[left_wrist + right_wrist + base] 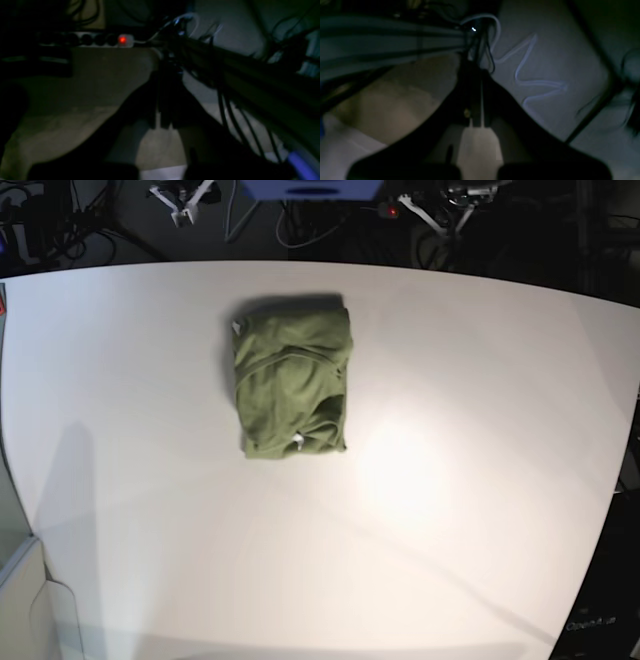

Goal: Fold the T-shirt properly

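You've got the T-shirt [292,390] folded into a compact olive bundle on the white table [480,380], toward its far middle, with nothing touching it; both grippers are at the far top edge of the base view; your left gripper [163,125] is closed on nothing, dim floor behind it, a power strip [85,40] with a red light and dark cables [237,120] close by; your right gripper [477,123] is closed too, empty, a pale cable [527,75] snaking across the floor beyond.
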Motion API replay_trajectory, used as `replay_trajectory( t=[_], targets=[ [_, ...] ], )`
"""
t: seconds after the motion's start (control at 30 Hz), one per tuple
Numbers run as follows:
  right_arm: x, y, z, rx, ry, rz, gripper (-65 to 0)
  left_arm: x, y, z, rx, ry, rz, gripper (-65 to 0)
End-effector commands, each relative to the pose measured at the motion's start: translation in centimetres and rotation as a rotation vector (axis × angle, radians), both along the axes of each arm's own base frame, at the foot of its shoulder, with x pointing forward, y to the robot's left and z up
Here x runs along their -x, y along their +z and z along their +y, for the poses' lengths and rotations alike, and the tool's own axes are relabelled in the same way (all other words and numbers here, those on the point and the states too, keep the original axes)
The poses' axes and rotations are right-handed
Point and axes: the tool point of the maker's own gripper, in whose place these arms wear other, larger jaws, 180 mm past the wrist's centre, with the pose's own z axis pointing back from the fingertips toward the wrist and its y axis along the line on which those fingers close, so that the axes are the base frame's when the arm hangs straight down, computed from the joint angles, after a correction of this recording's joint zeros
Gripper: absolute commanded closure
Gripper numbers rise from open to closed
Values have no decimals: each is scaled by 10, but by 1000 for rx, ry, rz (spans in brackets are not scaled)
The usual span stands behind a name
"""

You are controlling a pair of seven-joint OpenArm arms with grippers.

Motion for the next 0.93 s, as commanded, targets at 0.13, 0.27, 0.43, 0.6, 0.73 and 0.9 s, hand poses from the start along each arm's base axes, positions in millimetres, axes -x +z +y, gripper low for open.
replay_trajectory(
  t=[0.13,0.27,0.43,0.6,0.73,0.9],
  targets=[
    [-78,6,-16,12,-153,-150,0,-16,-2,-6,37,29,-20,-22],
    [-82,3,-47,197,-168,-171,-1,-24,-7,10,-75,11,-17,-24],
    [-60,-4,-69,378,-134,-83,-1,-27,-12,28,-271,-19,5,-26],
    [-66,-3,-78,431,-134,-79,-3,-28,-12,39,-396,-7,16,-26],
    [-63,-4,-80,434,-133,-72,-29,-28,-14,21,-377,-12,31,-26],
    [-60,-4,-81,437,-130,-68,-67,-31,-16,14,-356,-8,73,-27]
  ],
)
